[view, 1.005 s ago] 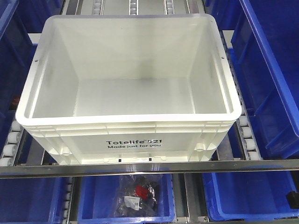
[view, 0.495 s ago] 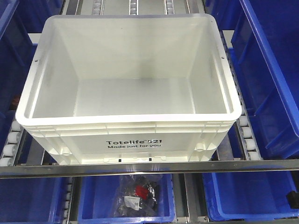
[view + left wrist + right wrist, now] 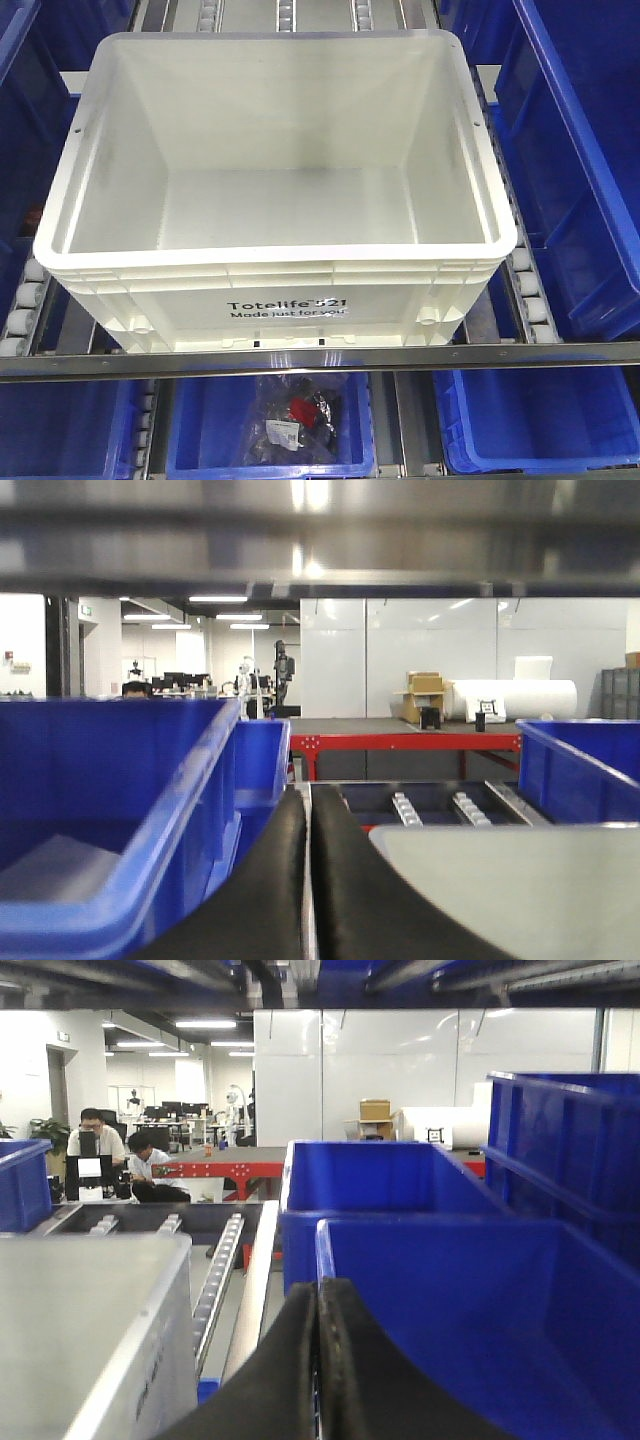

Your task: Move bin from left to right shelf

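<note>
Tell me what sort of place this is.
Probably a warehouse-style picking rack set up inside an open workshop or office: roller tracks carry a white tote, blue bins fill the neighbouring lanes, and people sit at desks beyond.

Strip lights (image 3: 217, 599) glowed over white wall panels (image 3: 430, 655), a red-framed platform (image 3: 400, 742) and cardboard boxes (image 3: 425, 685) across the open workshop floor.

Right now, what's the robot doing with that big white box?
Nothing has hold of it yet. The white bin sits empty on the roller shelf, with blue bins on both sides. The robot's arms are low beside it: the left gripper between it and a blue bin, the right gripper on its other side. Both have their jaws shut on nothing.
</note>
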{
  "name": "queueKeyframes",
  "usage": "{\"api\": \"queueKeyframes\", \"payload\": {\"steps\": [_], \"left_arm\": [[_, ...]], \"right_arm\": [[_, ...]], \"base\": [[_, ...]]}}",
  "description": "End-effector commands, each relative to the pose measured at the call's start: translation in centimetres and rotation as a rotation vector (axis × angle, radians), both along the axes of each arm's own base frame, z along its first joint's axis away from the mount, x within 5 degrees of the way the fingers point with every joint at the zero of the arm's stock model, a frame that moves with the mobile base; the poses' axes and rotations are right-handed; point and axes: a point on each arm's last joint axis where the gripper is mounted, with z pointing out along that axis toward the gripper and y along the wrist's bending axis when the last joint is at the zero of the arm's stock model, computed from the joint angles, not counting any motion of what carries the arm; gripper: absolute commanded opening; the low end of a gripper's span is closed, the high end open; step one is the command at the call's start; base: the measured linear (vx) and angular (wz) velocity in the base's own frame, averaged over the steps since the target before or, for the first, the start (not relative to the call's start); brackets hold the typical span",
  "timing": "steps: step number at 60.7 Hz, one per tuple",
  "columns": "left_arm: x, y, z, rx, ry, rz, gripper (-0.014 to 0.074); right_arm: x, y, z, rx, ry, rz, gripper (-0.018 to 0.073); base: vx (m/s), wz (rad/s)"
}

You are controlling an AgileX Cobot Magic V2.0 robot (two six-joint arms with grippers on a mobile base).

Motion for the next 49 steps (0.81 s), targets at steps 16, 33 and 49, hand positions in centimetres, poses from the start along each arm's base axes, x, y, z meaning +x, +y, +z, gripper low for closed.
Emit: {"api": "queueKeyframes", "payload": {"steps": [16,33,49], "left_arm": [[2.3,0.0,4.3,-0.003,0.358,-0.001,-0.0008],[4.2,-0.1,3.0,-0.006,0.552,-0.003,-0.0008],[4.2,-0.1,3.2,-0.006,0.539,-0.003,0.0271]], "right_arm": [[2.3,-0.2,4.6,-0.031,0.272,-0.019,-0.0007],[5.3,-0.2,2.6,-0.026,0.525,-0.017,-0.0006],[7.1,0.4,2.6,-0.010,0.612,0.055,0.0312]], "base": [[0.00,0.00],[0.00,0.00],[0.00,0.00]]}}
